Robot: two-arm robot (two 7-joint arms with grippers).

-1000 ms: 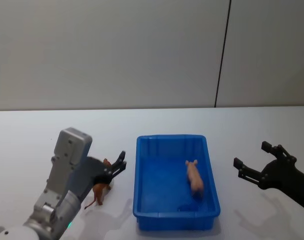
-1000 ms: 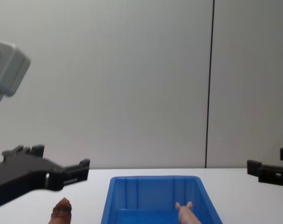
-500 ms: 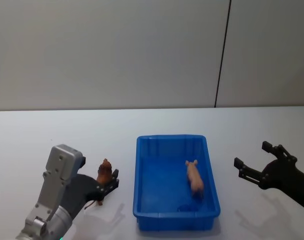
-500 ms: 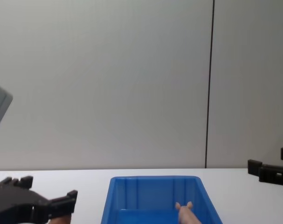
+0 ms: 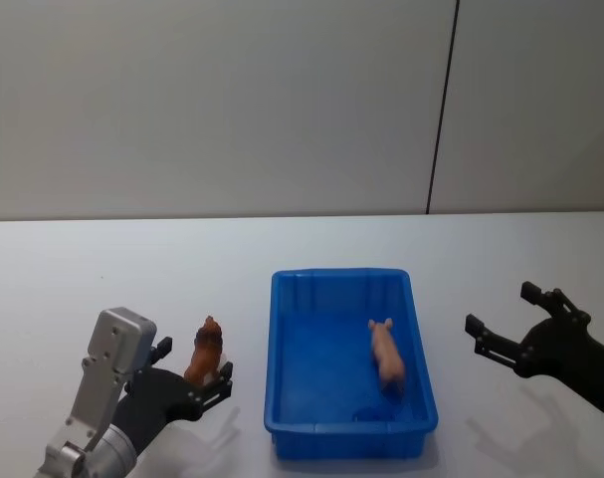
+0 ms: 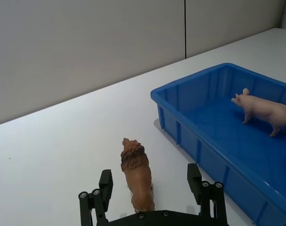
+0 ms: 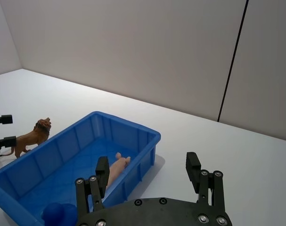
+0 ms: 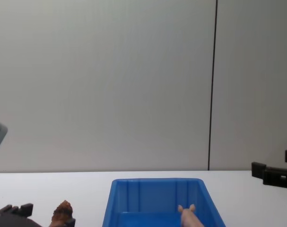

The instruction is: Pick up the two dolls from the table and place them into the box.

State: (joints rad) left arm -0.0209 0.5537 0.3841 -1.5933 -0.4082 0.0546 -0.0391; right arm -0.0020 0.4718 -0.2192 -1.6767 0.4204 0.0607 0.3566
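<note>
The flat white desk (image 5: 102, 259) carries the large bright blue plastic box (image 5: 278, 329) at lower centre, the pale pink doll (image 5: 385, 356) inside. The left hand (image 6: 150, 186) has descended, fingers wide apart, empty, straddling the upright reddish-brown fuzzy doll (image 5: 204, 352): grasp imminent. Open desk separates doll and box rim. The right hand (image 5: 501, 321) hangs open, empty, at lower right.

The chest view's lower edge crops the pink doll (image 8: 188, 215).

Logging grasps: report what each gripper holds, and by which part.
Nothing is held. The left gripper is open around the standing lion doll, fingers clear of its flanks. The right gripper is open, beside the box.
</note>
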